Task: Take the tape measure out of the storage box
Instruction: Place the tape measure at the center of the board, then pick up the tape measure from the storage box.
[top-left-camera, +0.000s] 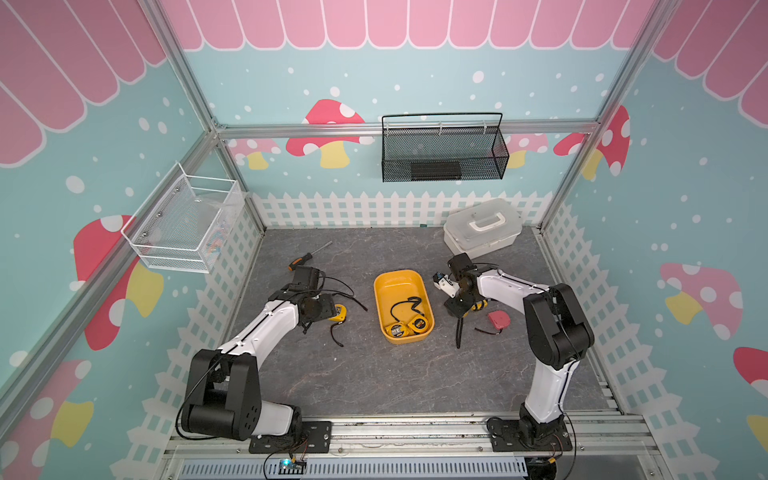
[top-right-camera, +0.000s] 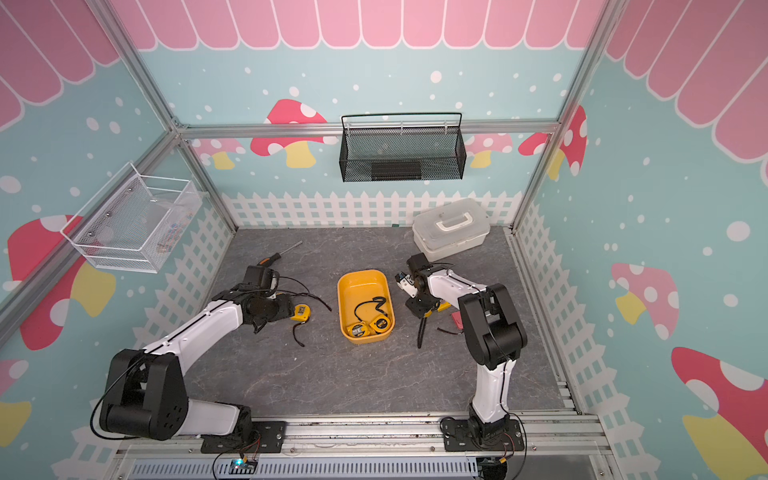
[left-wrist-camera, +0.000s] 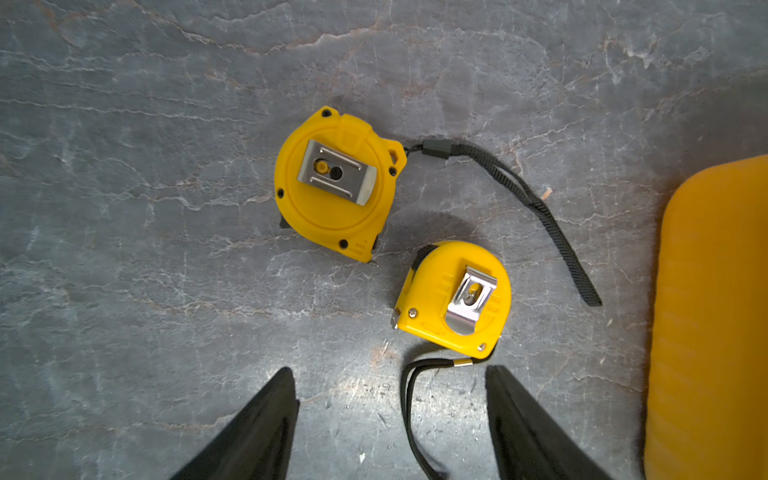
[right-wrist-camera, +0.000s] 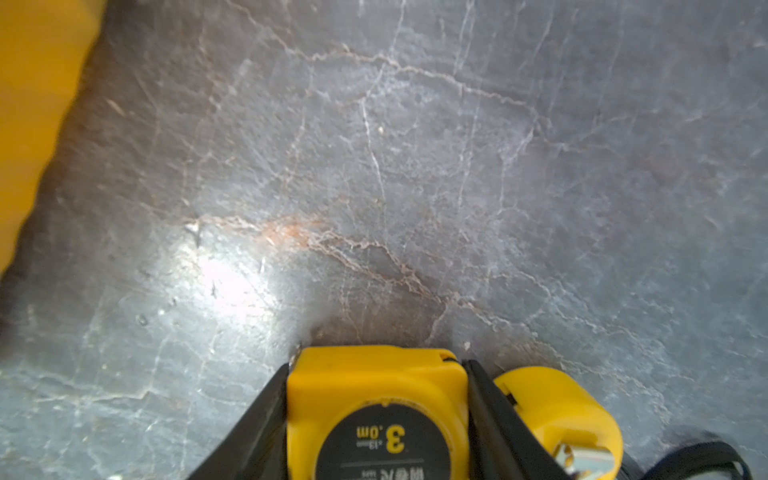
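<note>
In both top views the shallow yellow tray (top-left-camera: 397, 286) (top-right-camera: 361, 286) sits mid-table, with two tape measures (top-left-camera: 395, 330) (top-right-camera: 356, 330) lying at its near end.

Left wrist view: the left gripper (left-wrist-camera: 390, 374) hangs wide open and empty above two rounded yellow plastic tapes (left-wrist-camera: 336, 183) with steel clips (left-wrist-camera: 336, 172).

Right wrist view: the right gripper (right-wrist-camera: 376, 372) is clamped on a boxy, smooth tape measure (right-wrist-camera: 376, 415), outside the tray and over the stone-look table (right-wrist-camera: 415, 166). Letting go here could knock its neighbour (right-wrist-camera: 557, 407), or the slick casing might slip.

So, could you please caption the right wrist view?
Right hand shut on a yellow tape measure, grey table beyond.
</note>
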